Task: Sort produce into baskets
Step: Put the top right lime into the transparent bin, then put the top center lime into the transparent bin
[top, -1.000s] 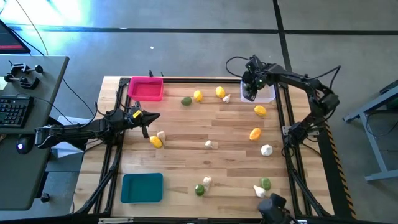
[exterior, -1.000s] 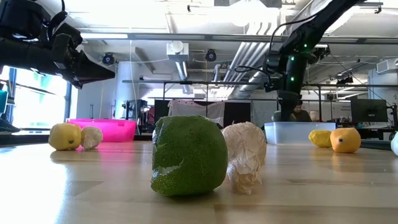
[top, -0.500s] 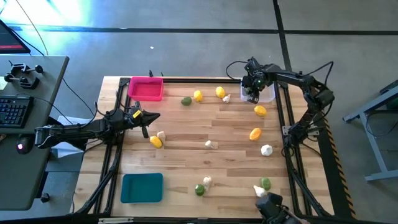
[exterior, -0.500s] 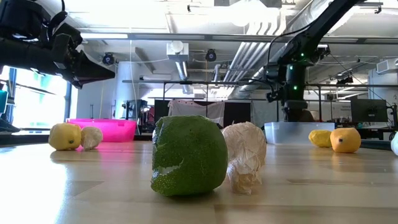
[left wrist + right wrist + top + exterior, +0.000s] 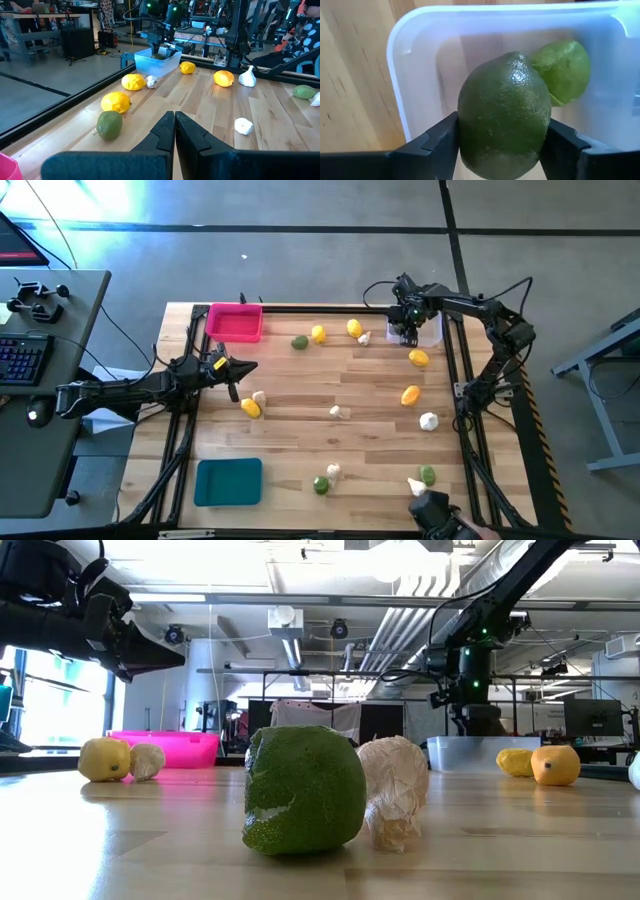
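Limes are barely sorted: one lies in the clear bin [image 5: 410,60]; the right gripper [image 5: 502,145] clamps another lime [image 5: 502,115] above it, most produce still scattered on the table [image 5: 350,385].

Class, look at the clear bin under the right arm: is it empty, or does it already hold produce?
Not empty. The right wrist view shows one lime lying inside the clear bin, while the right tool holds a second lime above it.

Held lime [image 5: 504,115]: glossy green, upright between dark fingers, over the clear basket [image 5: 415,35].
Clear basket: tabletop's far right corner; second lime [image 5: 564,70] inside.
Pink basket [image 5: 236,322]: far left corner.
Teal basket [image 5: 228,481]: near left corner.
Lemons, limes, garlic: scattered between.
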Tool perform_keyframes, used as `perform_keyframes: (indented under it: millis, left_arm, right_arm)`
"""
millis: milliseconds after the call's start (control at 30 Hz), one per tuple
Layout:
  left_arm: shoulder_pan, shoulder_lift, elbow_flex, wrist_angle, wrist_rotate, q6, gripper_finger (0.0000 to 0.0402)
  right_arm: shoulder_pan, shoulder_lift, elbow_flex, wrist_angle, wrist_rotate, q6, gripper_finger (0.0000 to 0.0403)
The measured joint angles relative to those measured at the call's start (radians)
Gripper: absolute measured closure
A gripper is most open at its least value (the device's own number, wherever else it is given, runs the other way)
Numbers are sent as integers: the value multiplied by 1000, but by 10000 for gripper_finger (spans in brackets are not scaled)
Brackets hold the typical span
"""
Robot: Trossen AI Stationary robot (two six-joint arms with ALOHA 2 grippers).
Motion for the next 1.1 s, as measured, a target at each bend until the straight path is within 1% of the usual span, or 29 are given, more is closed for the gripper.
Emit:
perform_keyframes:
  millis: [167, 500, 700, 867, 933, 1000, 1100]
  left_arm:
    - [0, 0, 0, 0, 0, 0, 401]
    - [0, 0, 0, 0, 0, 0, 402]
    - [0, 0, 0, 0, 0, -7, 402]
    - [0, 0, 0, -1, 0, -8, 401]
    - [0, 0, 0, -2, 0, -8, 402]
    - [0, 0, 0, -2, 0, -8, 401]
    - [0, 0, 0, -2, 0, -8, 401]
  right_arm:
    - [1, 0, 0, 0, -1, -2, 162]
    - [2, 0, 0, -6, -2, -2, 160]
    - [2, 0, 41, -92, -2, -2, 160]
    - [2, 0, 82, -121, -6, 5, 161]
    - [2, 0, 90, -127, -28, 18, 172]
    - [-1, 0, 92, -125, -63, 41, 194]
    - [-6, 0, 90, -123, -108, 65, 252]
